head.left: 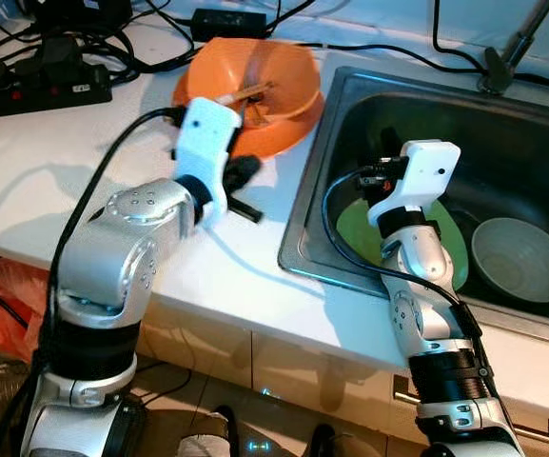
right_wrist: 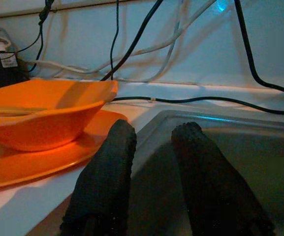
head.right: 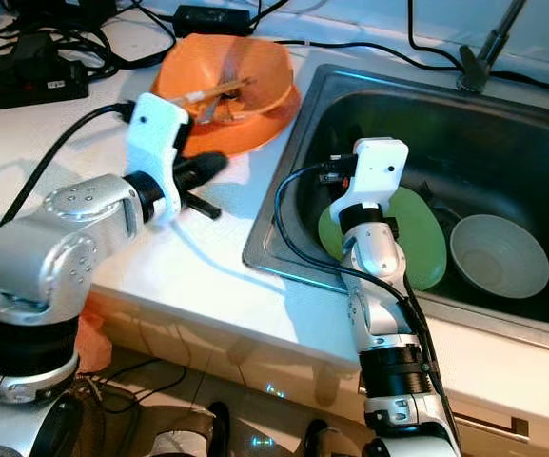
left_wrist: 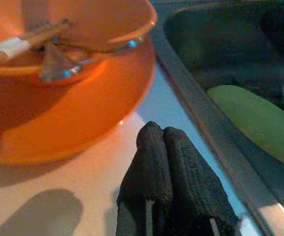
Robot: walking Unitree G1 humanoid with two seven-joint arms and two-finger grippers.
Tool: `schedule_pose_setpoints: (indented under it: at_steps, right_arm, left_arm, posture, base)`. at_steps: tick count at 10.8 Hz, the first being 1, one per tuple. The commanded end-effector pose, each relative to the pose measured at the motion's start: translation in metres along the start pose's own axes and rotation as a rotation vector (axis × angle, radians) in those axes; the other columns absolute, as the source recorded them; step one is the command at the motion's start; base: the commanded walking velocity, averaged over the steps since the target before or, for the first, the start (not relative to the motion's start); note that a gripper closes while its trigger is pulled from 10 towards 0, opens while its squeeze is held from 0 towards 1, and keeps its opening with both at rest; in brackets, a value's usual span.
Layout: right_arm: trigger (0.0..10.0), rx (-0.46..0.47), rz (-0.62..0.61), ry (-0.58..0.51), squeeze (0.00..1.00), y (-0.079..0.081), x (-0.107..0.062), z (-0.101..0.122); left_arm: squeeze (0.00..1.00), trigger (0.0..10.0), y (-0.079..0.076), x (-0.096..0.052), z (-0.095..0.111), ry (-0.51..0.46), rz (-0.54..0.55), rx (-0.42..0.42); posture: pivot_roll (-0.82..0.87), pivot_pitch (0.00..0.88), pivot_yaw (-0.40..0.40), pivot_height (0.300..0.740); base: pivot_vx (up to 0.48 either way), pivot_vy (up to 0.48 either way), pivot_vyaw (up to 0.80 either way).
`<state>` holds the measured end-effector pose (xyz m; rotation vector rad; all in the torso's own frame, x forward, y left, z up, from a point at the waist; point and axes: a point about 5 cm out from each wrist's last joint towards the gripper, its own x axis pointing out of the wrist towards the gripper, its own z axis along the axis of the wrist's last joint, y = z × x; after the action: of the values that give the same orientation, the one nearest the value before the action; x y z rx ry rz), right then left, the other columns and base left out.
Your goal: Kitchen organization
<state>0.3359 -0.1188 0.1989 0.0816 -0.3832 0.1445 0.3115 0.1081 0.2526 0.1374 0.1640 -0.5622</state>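
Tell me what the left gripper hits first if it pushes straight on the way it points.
Probably the orange plate: the shut left gripper points at its rim just ahead, with the orange bowl stacked on it. Depth is unclear.

At my twelve o'clock the orange bowl (head.left: pixel 255 90) blocks the counter (head.left: pixel 55 190); bare sink (head.left: pixel 526 157) floor (dark) at two

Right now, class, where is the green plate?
In the eye views the green plate lies in the sink, on the robot's right, beside the white bowl and partly behind the right arm.
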Motion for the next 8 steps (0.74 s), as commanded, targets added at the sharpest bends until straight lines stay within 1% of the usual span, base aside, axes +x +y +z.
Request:
schedule_pose_setpoints:
  at_steps: [1,2,3,4,5,6,8]
  right_arm:
    - [10.0,0.011,-0.016,0.052,0.00,-0.004,-0.008,-0.013]
    - [10.0,0.011,-0.016,0.051,0.00,-0.004,-0.007,-0.014]
    - [10.0,0.011,-0.016,0.051,0.00,-0.004,-0.007,-0.014]
    - [10.0,0.011,-0.016,0.050,0.00,-0.003,-0.007,-0.014]
    - [10.0,0.010,-0.016,0.050,0.00,-0.003,-0.007,-0.013]
    - [10.0,0.010,-0.018,0.050,0.00,-0.004,-0.007,-0.013]
    - [10.0,0.010,-0.020,0.049,0.00,-0.004,-0.008,-0.013]
  left_arm:
    - [0.00,10.0,-0.002,-0.003,0.003,0.001,-0.013,0.009]
    - [0.00,10.0,0.009,-0.003,0.009,-0.031,0.071,0.035]
    - [0.00,10.0,0.015,-0.002,0.009,-0.033,0.111,0.044]
    - [0.00,10.0,0.022,0.002,0.007,-0.035,0.159,0.054]
    - [0.00,10.0,0.023,0.005,0.006,-0.049,0.160,0.038]
    - [0.00,10.0,0.025,0.012,-0.001,-0.029,0.163,0.027]
    - [0.00,10.0,0.030,0.020,-0.008,-0.025,0.199,0.031]
  posture:
    - [0.24,0.198,0.014,0.740]
    - [0.24,0.193,0.013,0.740]
    - [0.24,0.192,0.013,0.740]
    - [0.24,0.192,0.012,0.740]
    - [0.24,0.192,0.013,0.740]
    - [0.24,0.192,0.012,0.740]
    - [0.23,0.195,0.014,0.740]
  base:
    - [0.000,0.000,0.00]
    - [0.000,0.000,0.00]
    - [0.000,0.000,0.00]
    - [0.000,0.000,0.00]
    - [0.000,0.000,0.00]
    - [0.000,0.000,0.00]
    - [0.000,0.000,0.00]
